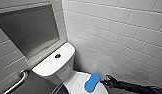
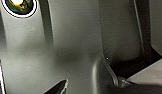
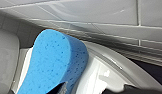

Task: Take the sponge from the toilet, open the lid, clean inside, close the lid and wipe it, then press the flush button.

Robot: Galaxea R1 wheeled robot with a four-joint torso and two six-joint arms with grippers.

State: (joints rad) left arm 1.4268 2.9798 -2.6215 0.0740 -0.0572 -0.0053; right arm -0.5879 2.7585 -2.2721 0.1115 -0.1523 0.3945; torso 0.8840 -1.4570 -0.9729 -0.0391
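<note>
Blue sponge (image 1: 92, 82) lies flat on the toilet's (image 1: 54, 61) closed lid (image 1: 74, 83), near its wall-side edge, probably parked there for easy pickup by the right gripper (image 1: 108, 80) just beside it, with its fingers wide open.

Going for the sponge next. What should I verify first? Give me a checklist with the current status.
1. Sponge lying flat on top of the lid: ok.
2. Lid shut over the bowl: ok.
3. Right gripper close beside the sponge, on its wall side: ok.
4. Sponge already gripped: no.
5. Sponge near the lid's edge, could be pushed off: cannot tell.
6. Flush button on the tank top uncovered: ok.
</note>
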